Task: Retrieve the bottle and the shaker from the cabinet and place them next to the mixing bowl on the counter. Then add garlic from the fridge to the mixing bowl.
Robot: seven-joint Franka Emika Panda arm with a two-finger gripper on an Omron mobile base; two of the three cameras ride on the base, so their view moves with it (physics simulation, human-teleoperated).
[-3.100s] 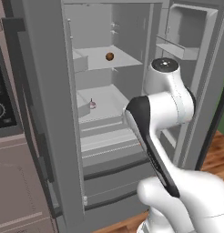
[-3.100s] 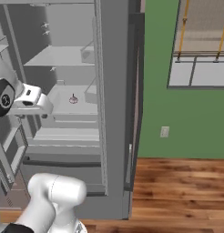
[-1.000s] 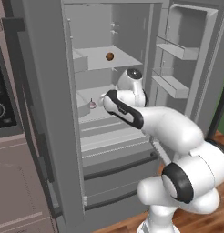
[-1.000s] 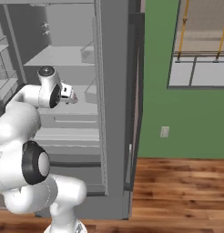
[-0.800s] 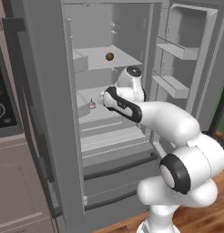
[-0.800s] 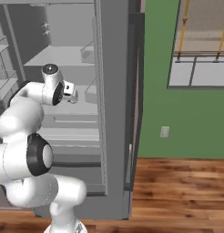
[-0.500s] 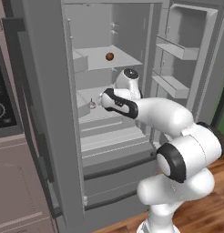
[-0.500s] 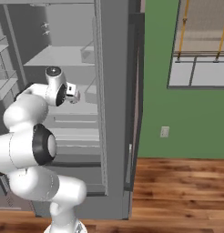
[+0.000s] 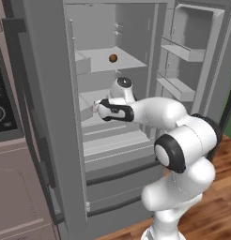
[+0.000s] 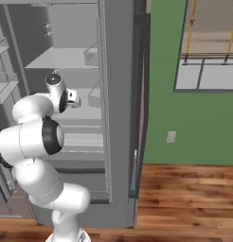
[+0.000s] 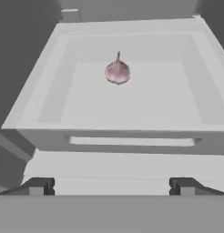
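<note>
The fridge [image 9: 47,93] stands open, and my arm reaches into its pale interior. The garlic [image 11: 117,72], a small pinkish-white bulb, lies in a shallow pale shelf bin [image 11: 132,123] straight ahead of the hand. My gripper [image 11: 111,186] is open, its two fingertips [image 11: 38,186] wide apart, a short way in front of the bin's near wall and touching nothing. From the left, the gripper [image 9: 99,109] is just right of the garlic [image 9: 94,107]. The hand also shows from the right, at the gripper [image 10: 73,100]. The bottle, shaker, cabinet, mixing bowl and counter are out of view.
A small round brown ball [image 9: 113,58] sits on the shelf above. Door racks [image 9: 176,86] hang on the open right door. The fridge's door edge [image 10: 118,118] stands close beside the arm. An oven front [image 9: 4,112] is at the left.
The arm has stretched further into the fridge, carrying the open gripper left toward the garlic. The garlic and brown ball have not moved.
</note>
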